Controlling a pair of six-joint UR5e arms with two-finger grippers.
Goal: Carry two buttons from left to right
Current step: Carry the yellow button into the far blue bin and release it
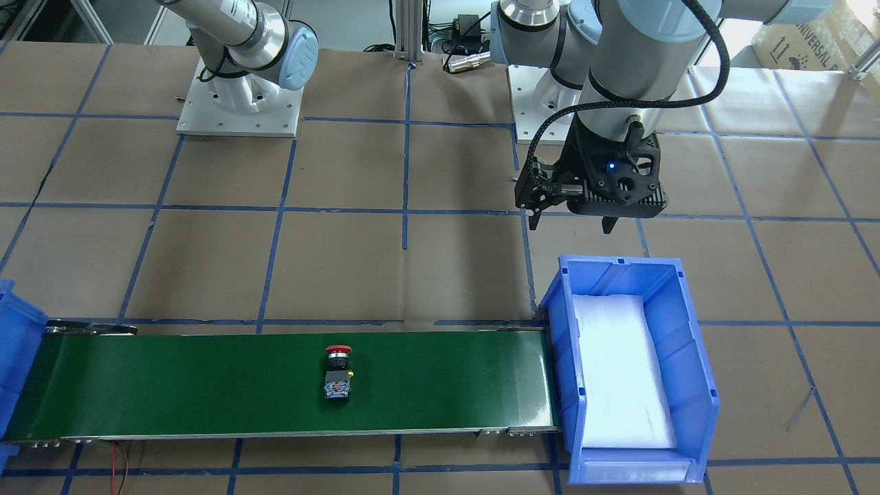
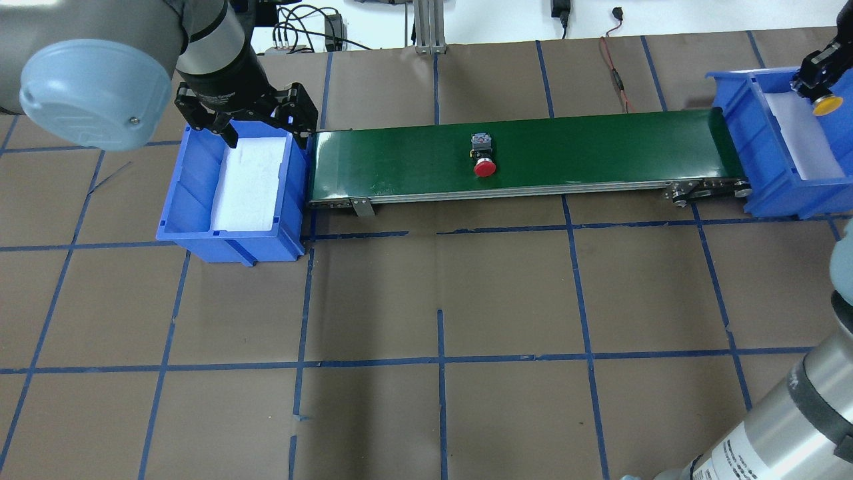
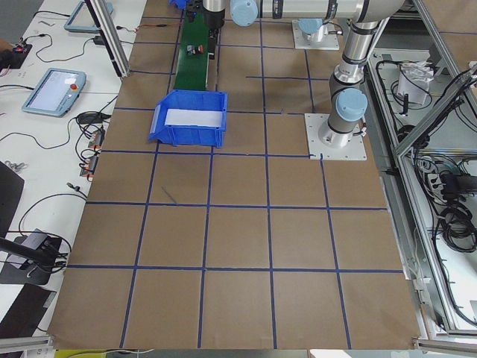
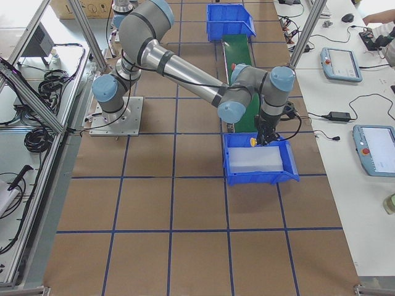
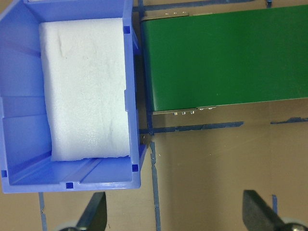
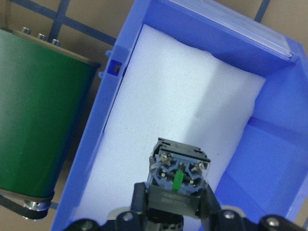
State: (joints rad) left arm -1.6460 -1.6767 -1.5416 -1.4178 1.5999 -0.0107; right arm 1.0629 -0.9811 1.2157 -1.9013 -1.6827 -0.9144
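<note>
The red button (image 1: 337, 371) (image 2: 482, 157) lies on its side near the middle of the green conveyor belt (image 1: 206, 385) (image 2: 600, 143). My right gripper (image 2: 818, 90) (image 6: 174, 208) is shut on the yellow button (image 2: 828, 105) (image 6: 179, 171) and holds it above the white foam of the right blue bin (image 2: 753, 133) (image 6: 269, 144). In the right wrist view the button's grey block base faces the camera. My left gripper (image 1: 570, 223) (image 2: 256, 130) (image 5: 175, 216) hangs open and empty over the near end of the left blue bin (image 1: 687, 357) (image 2: 190, 187) (image 5: 19, 130), which holds only foam.
The belt runs between the two bins on a brown paper table marked with blue tape lines. The arm bases (image 1: 239, 103) stand on the near side of the belt. A red wire (image 2: 616, 73) lies beyond the belt's far side.
</note>
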